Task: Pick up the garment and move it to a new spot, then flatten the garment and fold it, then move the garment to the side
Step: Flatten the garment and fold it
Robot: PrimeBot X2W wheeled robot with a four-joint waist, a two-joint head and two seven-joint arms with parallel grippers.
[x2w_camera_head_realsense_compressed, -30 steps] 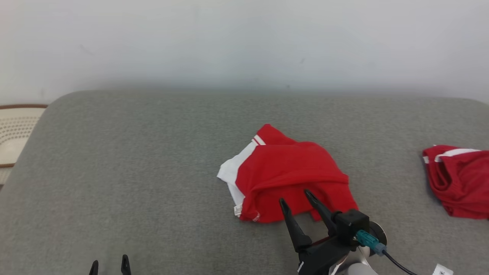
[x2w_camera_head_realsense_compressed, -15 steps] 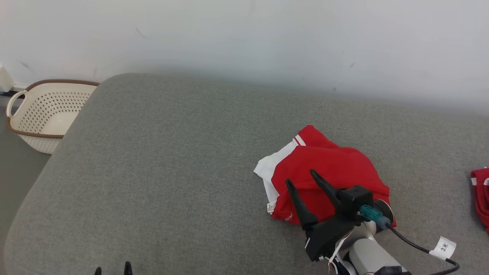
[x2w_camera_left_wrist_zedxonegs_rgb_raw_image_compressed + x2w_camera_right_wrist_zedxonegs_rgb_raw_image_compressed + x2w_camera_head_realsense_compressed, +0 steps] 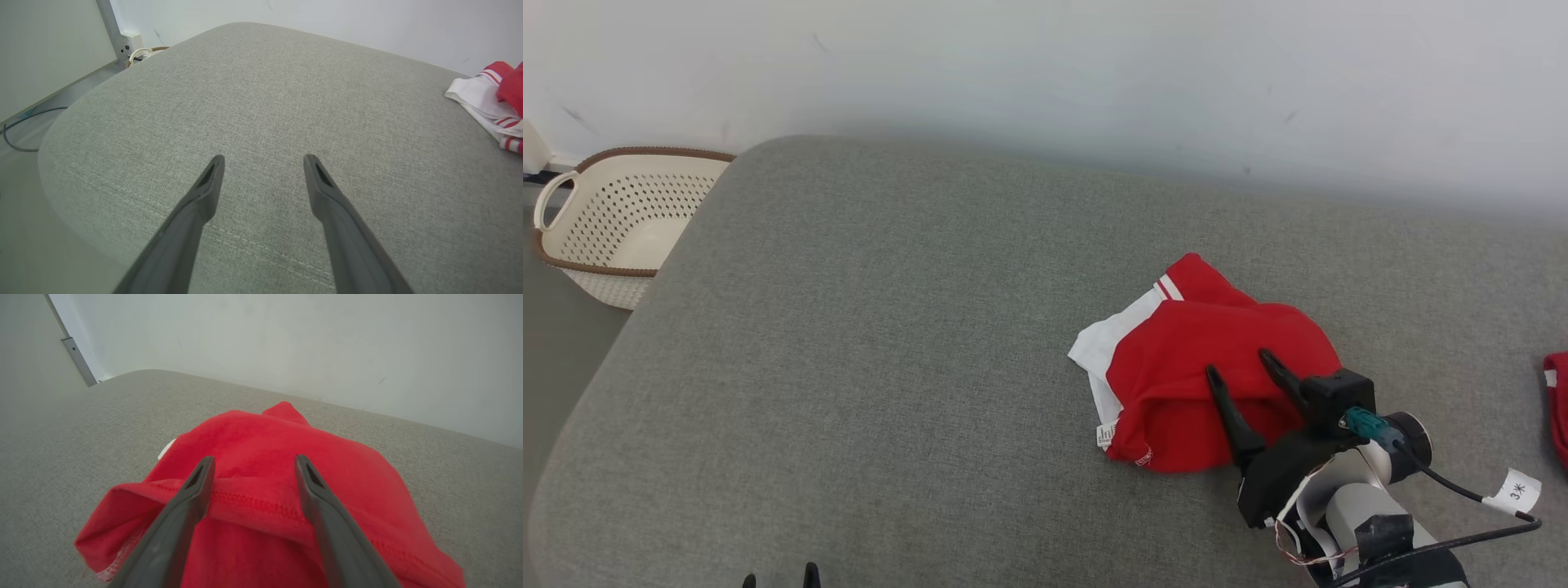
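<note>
Garment (image 3: 1209,384): red with a white panel, crumpled, on the grey cushion (image 3: 890,327), on the cushion's right half, about midway between its front and back edges. A hemmed fold lies along the side nearest the cushion's front edge, and the white panel faces the cushion's left end.

Right gripper (image 3: 1239,363): jaws spread wide and gripping nothing, fingers over that hemmed fold. Can't tell whether the tips touch the cloth. The right wrist view shows the hem running across between both fingers (image 3: 196,486).

Left gripper (image 3: 779,576): jaws wide apart and empty, low over bare fabric at the cushion's front edge, left of its centre.

Cream perforated basket (image 3: 613,220) sits on the floor off the cushion's far-left corner. A second red cloth (image 3: 1558,408) lies at the cushion's right end.
</note>
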